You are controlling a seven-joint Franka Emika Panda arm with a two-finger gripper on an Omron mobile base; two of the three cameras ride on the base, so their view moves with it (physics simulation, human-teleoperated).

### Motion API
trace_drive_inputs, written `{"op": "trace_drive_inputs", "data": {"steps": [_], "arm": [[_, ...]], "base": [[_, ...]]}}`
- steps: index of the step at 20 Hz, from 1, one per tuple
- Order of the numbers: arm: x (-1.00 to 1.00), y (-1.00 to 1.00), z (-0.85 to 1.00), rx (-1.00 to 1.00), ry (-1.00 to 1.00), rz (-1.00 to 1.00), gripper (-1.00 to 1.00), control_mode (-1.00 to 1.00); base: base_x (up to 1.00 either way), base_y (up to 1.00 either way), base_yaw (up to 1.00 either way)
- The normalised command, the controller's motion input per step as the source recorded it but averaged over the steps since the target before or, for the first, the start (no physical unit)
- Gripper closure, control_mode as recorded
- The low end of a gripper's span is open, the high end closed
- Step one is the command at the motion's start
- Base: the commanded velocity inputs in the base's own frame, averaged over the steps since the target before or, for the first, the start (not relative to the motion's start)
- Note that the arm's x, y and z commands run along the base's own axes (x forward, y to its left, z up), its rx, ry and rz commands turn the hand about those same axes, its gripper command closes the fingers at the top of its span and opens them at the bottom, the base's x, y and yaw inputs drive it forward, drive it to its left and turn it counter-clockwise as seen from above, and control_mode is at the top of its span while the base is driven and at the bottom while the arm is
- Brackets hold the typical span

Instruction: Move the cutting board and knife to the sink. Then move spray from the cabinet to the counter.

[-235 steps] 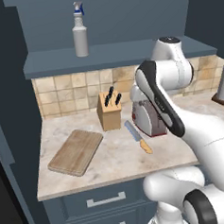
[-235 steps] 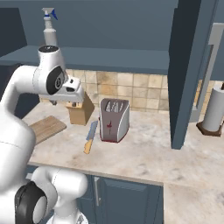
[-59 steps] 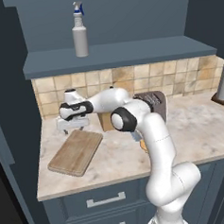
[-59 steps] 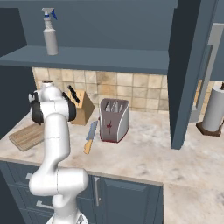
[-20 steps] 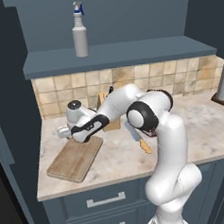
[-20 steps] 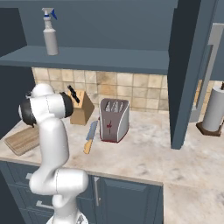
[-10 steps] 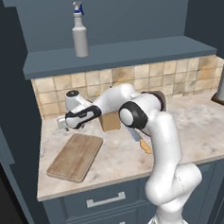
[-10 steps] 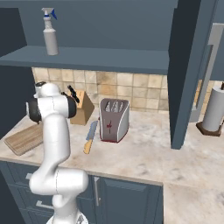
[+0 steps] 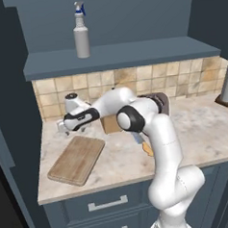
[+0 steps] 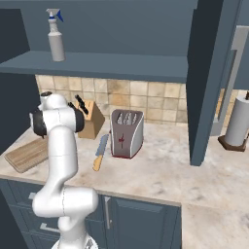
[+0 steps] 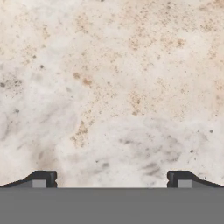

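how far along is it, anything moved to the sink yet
Nothing looks done. The cutting board and knife lie on the counter, and the spray stands on the cabinet ledge. The open pincer hovers empty beyond the board's far end. Every move remains.

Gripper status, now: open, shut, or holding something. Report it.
Gripper: open, jaws spread wide, holding nothing; bare counter lies between the fingertips, just behind the cutting board.
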Motion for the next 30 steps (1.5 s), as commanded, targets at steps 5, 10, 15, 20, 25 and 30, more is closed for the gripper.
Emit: {"op": "trace_drive_inputs", "data": {"steps": [5,10,15,20,25,30], "arm": [[0.03,0.03,-0.15,-0.01,0.00,0.00,-1.00,-1.00],[0.00,0.02,-0.15,0.00,0.00,0.00,-1.00,-1.00],[0.03,0.00,-0.04,0.00,0.00,0.00,-1.00,-1.00],[0.00,0.00,-0.04,0.00,0.03,0.00,-1.00,-1.00],[-0.21,0.00,-0.22,0.00,0.05,0.00,-1.00,-1.00],[-0.39,0.00,-0.25,0.00,0.07,0.00,-1.00,-1.00]], "base": [[0.00,0.00,0.00],[0.00,0.00,0.00],[0.00,0.00,0.00],[0.00,0.00,0.00],[0.00,0.00,0.00],[0.00,0.00,0.00]]}}
